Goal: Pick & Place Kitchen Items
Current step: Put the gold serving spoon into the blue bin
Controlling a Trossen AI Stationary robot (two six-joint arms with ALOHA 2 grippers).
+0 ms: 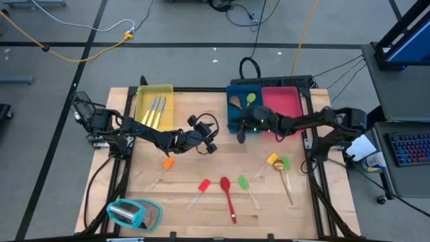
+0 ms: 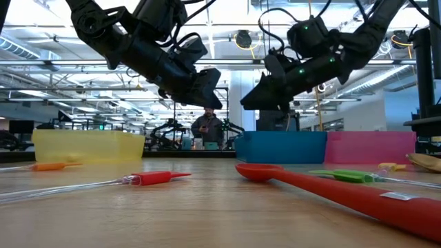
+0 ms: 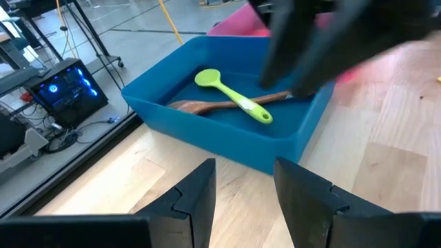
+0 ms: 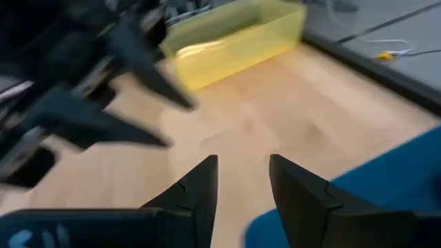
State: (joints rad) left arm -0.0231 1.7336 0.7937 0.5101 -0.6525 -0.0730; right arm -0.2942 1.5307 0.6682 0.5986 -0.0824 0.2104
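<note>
My left gripper point(image 1: 210, 141) hangs open and empty above the table's middle, its fingers point(image 3: 200, 196) facing the blue tray point(image 3: 227, 141). My right gripper point(image 1: 240, 133) is open and empty over that tray's near left corner point(image 4: 358, 200). A green spoon point(image 3: 231, 93) and a brown wooden spoon point(image 3: 220, 105) lie in the blue tray. Silver cutlery point(image 1: 156, 111) lies in the yellow tray point(image 1: 142, 101). An orange spatula point(image 1: 166, 163), red spatula point(image 1: 202, 186), red spoon point(image 1: 228, 196), green spatula point(image 1: 244, 183), yellow spatula point(image 1: 271, 160), second green spatula point(image 1: 285, 163) and gold spoon point(image 1: 283, 180) lie flat on the table.
The pink tray point(image 1: 281, 102) stands right of the blue one at the far edge. A teal-and-clear rounded object point(image 1: 134, 214) lies at the near left corner. The two grippers hang close together, facing each other. A person point(image 2: 207, 127) stands in the room beyond the table.
</note>
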